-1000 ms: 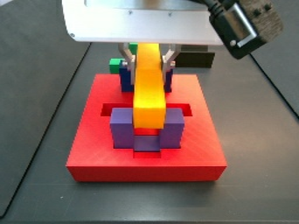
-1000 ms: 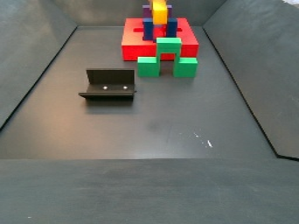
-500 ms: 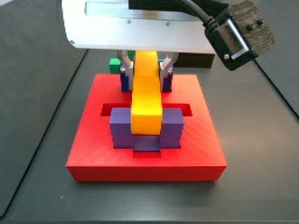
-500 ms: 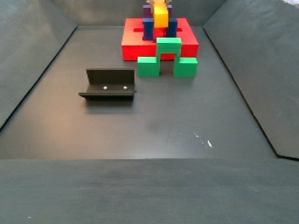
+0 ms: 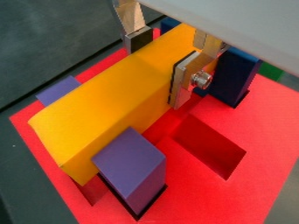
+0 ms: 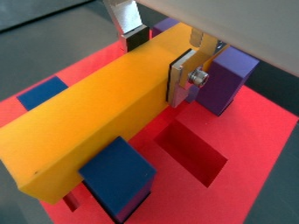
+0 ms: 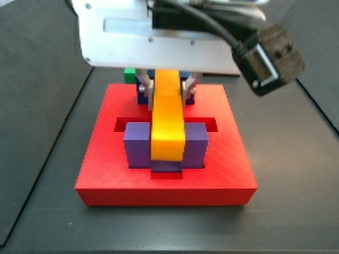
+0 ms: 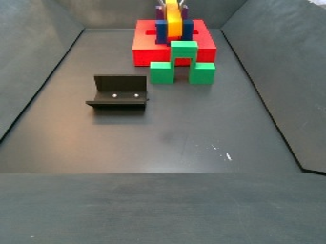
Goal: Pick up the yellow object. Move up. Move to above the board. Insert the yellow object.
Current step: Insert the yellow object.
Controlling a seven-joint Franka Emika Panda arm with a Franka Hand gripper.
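the gripper (image 5: 163,63) is over the middle of the board (image 7: 232,169), and its fingers (image 5: 186,80) pinch the yellow object (image 7: 167,114) across its width, near the middle of the bar. the silver plates press flat on both long sides, so the bar cannot turn in the grip. in a side view the yellow object lies along the middle of the board, running from far to near, with its near end between the two purple blocks (image 7: 138,145). in both wrist views it passes between upright blocks, a purple block (image 5: 131,166) and a blue block (image 6: 117,175) close beside it, so these blocks seem to work as guides for the bar. i judge that the insertion is almost done but the bar is not yet fully seated, because the fingers are closed on it. an empty recessed slot (image 5: 211,145) is open just beside the bar. the fixture (image 8: 117,92) and the green blocks (image 8: 184,59) stand away from the work, on the dark floor (image 8: 178,143).
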